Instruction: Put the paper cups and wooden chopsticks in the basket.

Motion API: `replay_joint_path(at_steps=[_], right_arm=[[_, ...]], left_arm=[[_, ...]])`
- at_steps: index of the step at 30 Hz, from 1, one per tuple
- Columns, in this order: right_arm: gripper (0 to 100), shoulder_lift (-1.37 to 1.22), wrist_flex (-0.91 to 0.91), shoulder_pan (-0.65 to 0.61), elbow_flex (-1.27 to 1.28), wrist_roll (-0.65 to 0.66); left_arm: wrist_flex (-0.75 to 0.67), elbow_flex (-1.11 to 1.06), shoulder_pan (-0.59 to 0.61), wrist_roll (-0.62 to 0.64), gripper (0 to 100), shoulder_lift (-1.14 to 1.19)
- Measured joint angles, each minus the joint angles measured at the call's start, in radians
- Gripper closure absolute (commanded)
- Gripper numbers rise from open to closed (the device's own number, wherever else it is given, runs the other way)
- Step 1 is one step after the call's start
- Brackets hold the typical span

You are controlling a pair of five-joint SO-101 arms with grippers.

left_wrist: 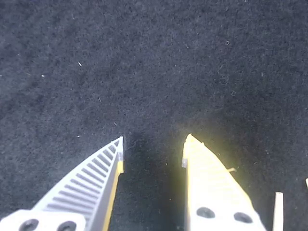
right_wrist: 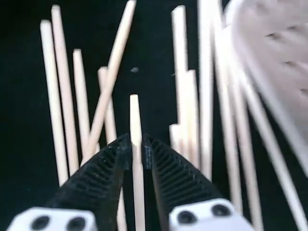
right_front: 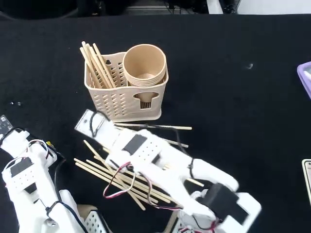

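On the black table (right_front: 233,97), just in front of the basket (right_front: 121,104), lies a messy pile of loose chopsticks (right_front: 107,172), & the right arm (right_front: 146,150) hangs over them. The right gripper (right_wrist: 137,147) is shut but holds nothing, w/ one chopstick lying on the table below the two tips. Other sticks lie on both sides of it, close by.

How to do this bit well, I think: grip the stick, then lift it straight up, so it doesn't drag the pile w/ it. Squeeze it firmly, b/c a thin stick can slip or swing. Then tip it so it points down & aim for the half of the basket where the chopsticks in the basket (right_front: 97,65) stand, not the half w/ the paper cups (right_front: 144,65). The basket is near, so it's a short trip. Let go only when the tip is inside.

The cups sit stacked in the basket, so that part looks done. Lots of sticks wait on the table, so the job is approx half done, maybe less.

The left gripper (left_wrist: 153,144) is about half open over bare cloth, w/ nothing between its tips. The left arm (right_front: 24,179) sits at the near left corner, well apart from the basket.
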State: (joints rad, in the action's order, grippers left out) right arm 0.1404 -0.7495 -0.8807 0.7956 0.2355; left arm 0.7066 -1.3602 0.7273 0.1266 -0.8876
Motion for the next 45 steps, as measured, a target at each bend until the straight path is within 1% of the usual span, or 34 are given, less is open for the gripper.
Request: replay_joint_path(at_steps=[2,8,10,14,20,26,33,35,38,40,45], right_arm=[[85.8,-0.034,-0.011,-0.017,0.0,0.0],[85.8,-0.044,-0.127,-0.077,-0.002,0.002],[85.8,-0.044,-0.144,-0.078,-0.002,0.021],[85.8,-0.044,-0.146,-0.077,-0.002,0.06],[85.8,-0.044,-0.146,-0.075,-0.002,0.072],[85.8,-0.044,-0.146,0.0,-0.002,0.127],[86.7,-0.043,-0.15,0.005,-0.002,0.132],[89.4,-0.043,-0.157,-0.008,0.0,0.132],[93.1,-0.043,-0.163,-0.058,0.011,0.133],[93.0,-0.043,-0.158,-0.083,0.02,0.135],[89.0,-0.041,-0.138,-0.084,0.041,0.133]], left_arm=[[0.0,0.0,0.0,0.0,79,0.0],[0.0,0.0,0.0,0.0,79,0.0],[0.0,0.0,0.0,0.0,79,0.0],[0.0,0.0,0.0,0.0,79,0.0],[0.0,0.0,0.0,0.0,79,0.0],[0.0,0.0,0.0,0.0,79,0.0],[0.0,0.0,0.0,0.0,79,0.0],[0.0,0.0,0.0,0.0,79,0.0],[0.0,0.0,0.0,0.0,79,0.0],[0.0,0.0,0.0,0.0,79,0.0],[0.0,0.0,0.0,0.0,79,0.0]])
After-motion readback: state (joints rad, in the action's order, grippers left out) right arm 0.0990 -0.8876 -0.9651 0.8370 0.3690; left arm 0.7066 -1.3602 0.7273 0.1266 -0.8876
